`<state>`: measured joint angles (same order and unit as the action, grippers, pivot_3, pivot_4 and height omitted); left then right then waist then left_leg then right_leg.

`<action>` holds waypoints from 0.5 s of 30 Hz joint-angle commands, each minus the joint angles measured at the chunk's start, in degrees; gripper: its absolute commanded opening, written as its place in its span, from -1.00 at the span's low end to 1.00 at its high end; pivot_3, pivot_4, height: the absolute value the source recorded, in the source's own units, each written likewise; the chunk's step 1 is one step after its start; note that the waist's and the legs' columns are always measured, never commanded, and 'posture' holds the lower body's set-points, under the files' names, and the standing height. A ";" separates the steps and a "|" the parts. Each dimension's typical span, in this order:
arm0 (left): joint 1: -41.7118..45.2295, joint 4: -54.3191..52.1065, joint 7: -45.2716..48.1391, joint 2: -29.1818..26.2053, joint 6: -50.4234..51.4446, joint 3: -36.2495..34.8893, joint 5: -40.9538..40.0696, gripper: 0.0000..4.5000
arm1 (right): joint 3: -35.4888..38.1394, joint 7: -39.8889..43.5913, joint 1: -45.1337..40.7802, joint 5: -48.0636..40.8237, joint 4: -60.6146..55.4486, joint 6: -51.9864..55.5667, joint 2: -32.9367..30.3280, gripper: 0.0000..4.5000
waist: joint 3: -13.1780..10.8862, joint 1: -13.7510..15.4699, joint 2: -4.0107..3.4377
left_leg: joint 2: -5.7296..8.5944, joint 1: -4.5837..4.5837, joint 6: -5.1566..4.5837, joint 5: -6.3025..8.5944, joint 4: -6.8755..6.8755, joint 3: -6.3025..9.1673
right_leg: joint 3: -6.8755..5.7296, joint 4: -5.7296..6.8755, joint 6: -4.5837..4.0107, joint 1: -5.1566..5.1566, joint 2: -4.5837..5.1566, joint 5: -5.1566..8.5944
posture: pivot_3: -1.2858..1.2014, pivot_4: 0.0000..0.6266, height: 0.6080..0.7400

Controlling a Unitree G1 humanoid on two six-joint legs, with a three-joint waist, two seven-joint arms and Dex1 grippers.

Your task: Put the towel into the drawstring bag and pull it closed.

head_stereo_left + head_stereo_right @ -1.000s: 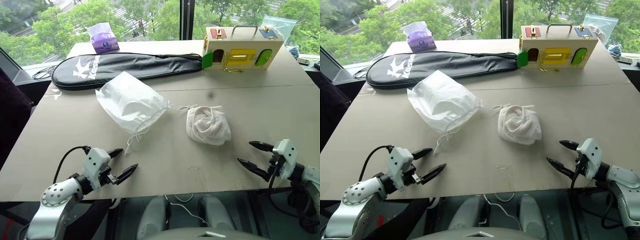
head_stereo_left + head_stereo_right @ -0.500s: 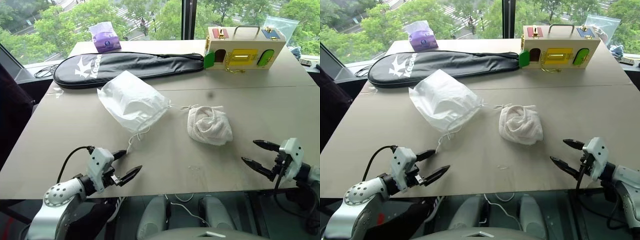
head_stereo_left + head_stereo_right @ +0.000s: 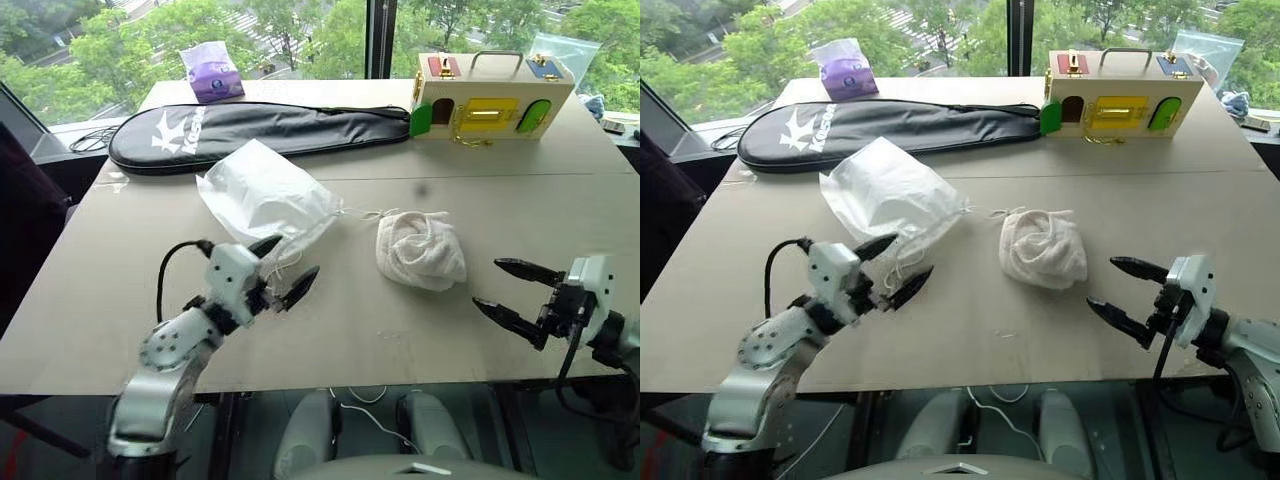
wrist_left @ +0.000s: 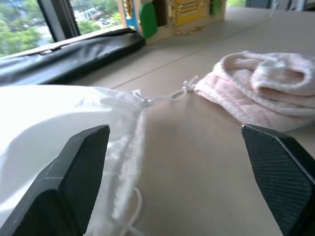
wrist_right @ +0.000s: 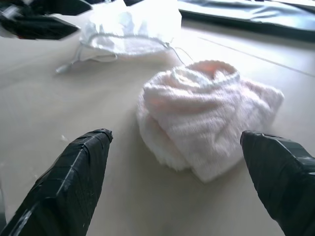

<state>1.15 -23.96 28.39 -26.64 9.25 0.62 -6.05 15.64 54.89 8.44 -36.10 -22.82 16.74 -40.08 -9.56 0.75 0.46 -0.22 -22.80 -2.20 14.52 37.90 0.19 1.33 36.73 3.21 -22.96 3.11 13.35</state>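
Note:
The off-white towel (image 3: 420, 250) lies bunched in the middle of the table. To its left rests the wrinkled white drawstring bag (image 3: 262, 197), its gathered mouth and thin cords (image 4: 167, 96) facing the towel. My left gripper (image 3: 282, 270) hovers open just in front of the bag's mouth, nothing between its fingers. My right gripper (image 3: 510, 292) stands open near the table's front edge, right of the towel and pointing toward it, a short gap away. In the right wrist view the towel (image 5: 206, 115) sits between the two black fingertips, well beyond them.
A long black racket case (image 3: 260, 130) lies across the back of the table (image 3: 130, 250). Behind it is a purple tissue pack (image 3: 211, 75), and a wooden latch box (image 3: 490, 95) with a clear plastic bag (image 3: 560, 48) stands at the back right.
My left gripper has risen from the table's front edge and swung forward and right to the bag's mouth. My right gripper has lifted slightly and shifted left. Towel and bag stay put.

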 commanded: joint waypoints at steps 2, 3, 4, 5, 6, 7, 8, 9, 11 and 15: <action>5.33 5.37 -8.55 -1.34 -6.28 5.78 18.01 0.96 | 0.12 -3.09 -1.84 -3.07 -6.26 3.37 -0.02 1.00 | -0.01 0.00 0.01 | 0.00 -0.03 0.00 0.00 -0.01 0.02 | 0.00 -0.01 0.03 -0.01 -0.01 -0.01 | 0.03 -0.52 1.00; 6.12 6.70 -9.78 -1.71 -6.70 6.53 20.75 0.96 | 0.02 -3.67 -2.41 -3.18 -6.92 3.86 -0.05 1.00 | -0.01 -0.03 0.01 | 0.00 -0.04 0.00 0.00 -0.02 0.01 | 0.01 -0.01 0.08 -0.01 -0.01 -0.04 | 0.03 -0.52 1.00; 6.54 7.73 -10.75 -1.81 -6.91 6.83 22.55 0.96 | -0.09 -4.11 -2.78 -3.25 -7.44 4.28 -0.07 1.00 | -0.01 -0.04 0.02 | -0.01 -0.04 0.00 0.00 -0.02 0.01 | 0.01 -0.02 0.21 -0.01 -0.01 -0.11 | 0.03 -0.52 1.00; 6.85 8.81 -11.72 -1.93 -7.37 7.02 24.12 0.96 | -0.13 -4.52 -3.07 -3.44 -7.87 4.74 -0.11 1.00 | -0.02 -0.07 0.02 | -0.01 -0.04 0.00 0.00 -0.02 0.02 | 0.00 -0.02 0.22 -0.02 -0.01 -0.12 | 0.03 -0.52 1.00; 7.01 9.94 -12.49 -2.35 -7.70 7.36 26.02 0.96 | -0.12 -4.81 -3.28 -3.55 -8.15 5.07 -0.11 1.00 | -0.03 -0.03 0.03 | -0.01 -0.04 0.00 0.00 -0.03 0.02 | 0.00 -0.02 0.22 -0.02 0.00 -0.12 | 0.03 -0.52 1.00; 7.00 11.16 -12.83 -2.35 -8.12 7.49 26.76 0.96 | -0.09 -5.01 -3.41 -3.57 -8.25 5.27 -0.14 1.00 | -0.03 0.01 0.05 | -0.02 -0.04 0.00 0.00 -0.04 0.04 | -0.04 -0.02 0.23 -0.02 0.01 -0.12 | 0.03 -0.52 1.00; 6.99 12.18 -13.12 -2.51 -8.42 7.70 27.70 0.96 | -0.03 -5.12 -3.49 -3.55 -8.27 5.37 -0.17 1.00 | -0.03 0.03 0.05 | -0.02 -0.05 0.00 0.00 -0.04 0.08 | -0.07 -0.02 0.23 -0.02 0.01 -0.12 | 0.03 -0.52 1.00; 7.06 13.18 -13.75 -2.76 -9.09 7.85 28.83 0.96 | 0.11 -5.13 -3.50 -3.48 -8.21 5.41 -0.22 1.00 | -0.03 0.03 0.05 | -0.03 -0.06 0.00 0.00 -0.04 0.08 | -0.07 -0.02 0.22 -0.02 0.01 -0.11 | 0.03 -0.52 1.00; 7.56 14.45 -15.36 -2.64 -10.28 7.33 29.95 0.96 | 0.29 -5.17 -3.49 -3.32 -8.16 5.39 -0.33 1.00 | -0.04 0.03 0.05 | -0.03 -0.06 0.00 0.00 -0.04 0.08 | -0.07 -0.02 0.23 -0.02 0.03 -0.12 | 0.03 -0.52 1.00; 9.11 16.57 -18.85 -1.99 -13.00 6.28 31.08 0.96 | 0.44 -5.33 -3.23 -2.98 -8.12 5.08 -0.41 1.00 | -0.05 0.07 0.07 | -0.03 -0.07 0.00 0.00 -0.03 0.07 | -0.09 -0.02 0.23 -0.02 0.09 -0.12 | 0.03 -0.52 1.00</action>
<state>9.27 -6.90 11.50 -28.71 -1.77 8.23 24.31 14.74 49.62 5.45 -38.63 -29.15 22.30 -40.11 -9.61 0.82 0.53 -0.25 -22.87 -2.21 14.53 37.87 0.27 1.24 36.72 3.44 -22.99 3.20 13.22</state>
